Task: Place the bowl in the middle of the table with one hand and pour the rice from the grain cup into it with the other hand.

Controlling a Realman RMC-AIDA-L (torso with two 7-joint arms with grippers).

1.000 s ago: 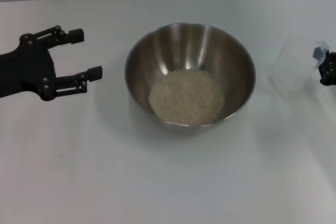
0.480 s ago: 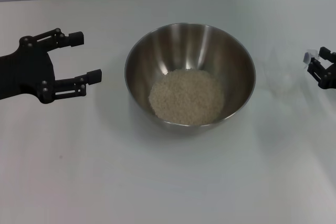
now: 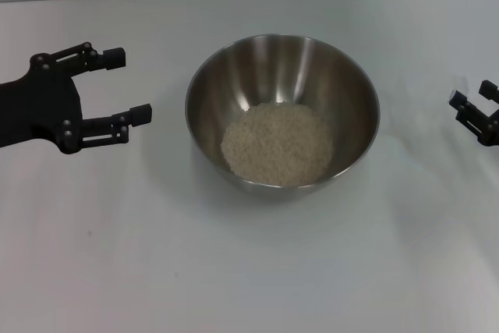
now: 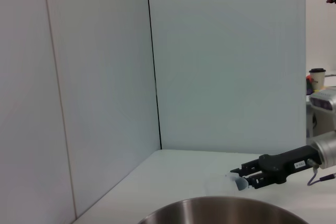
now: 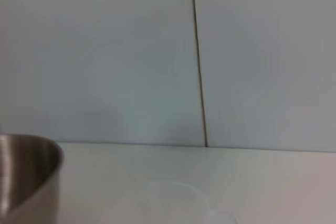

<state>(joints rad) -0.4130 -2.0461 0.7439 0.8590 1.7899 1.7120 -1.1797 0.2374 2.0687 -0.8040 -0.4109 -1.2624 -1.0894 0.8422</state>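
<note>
Since the rice [image 3: 277, 144] already lies heaped inside the bowl [image 3: 355, 87], which sits mid-table [image 3: 234, 271], you can judge both steps essentially done. Your left gripper [image 3: 117, 90] hovers apart from the bowl, jaws spread and empty. Your right gripper [image 3: 477, 107] sits at the far edge, jaws seemingly parted; the grain cup [image 5: 157, 205] (faint, barely visible) seems to rest on the table near it, whether released I cannot tell.

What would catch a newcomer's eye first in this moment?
The shiny steel bowl in the middle of the white table, with a pale heap of rice in its bottom. To its left hovers the open left gripper; the right gripper sits at the far right edge, apart from the bowl.
</note>
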